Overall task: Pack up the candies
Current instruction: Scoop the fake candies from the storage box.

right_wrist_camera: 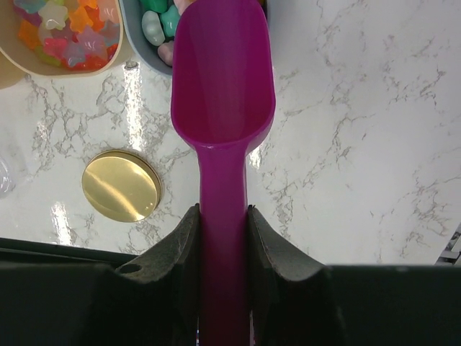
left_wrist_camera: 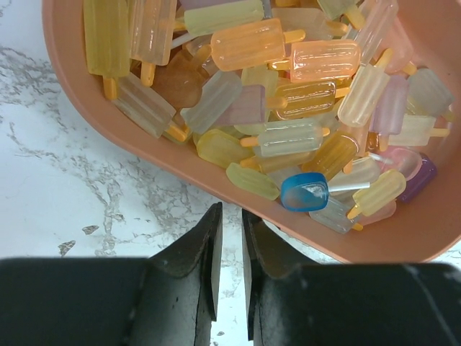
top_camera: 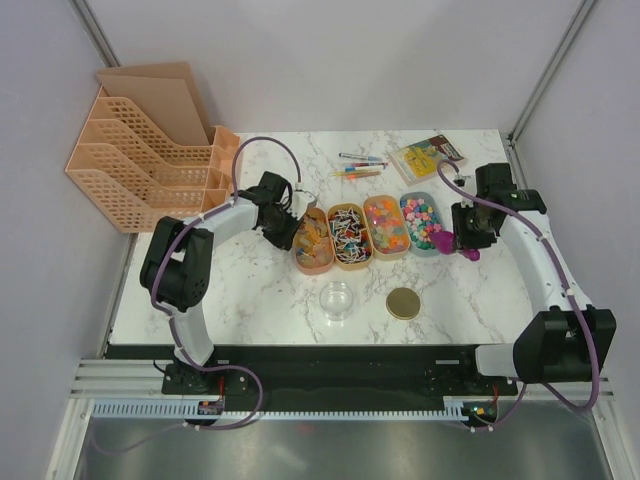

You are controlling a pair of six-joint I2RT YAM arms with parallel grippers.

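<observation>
Purple scoop (right_wrist_camera: 222, 108) handle: end sticking out past the right gripper's fingers, right of the gold lid (right_wrist_camera: 121, 185).
Clear jar (top_camera: 337, 298): left of lid, mostly cut off in right wrist view.
Candies (top_camera: 386, 224): behind lid, shapes too small overhead.

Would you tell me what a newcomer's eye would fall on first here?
The four trays of bright candies in a row at the centre stand out first. Next, the purple scoop, empty, clamped in the right gripper at the rightmost tray. The left gripper hangs at the leftmost tray, jaws slightly apart, holding nothing.
</observation>
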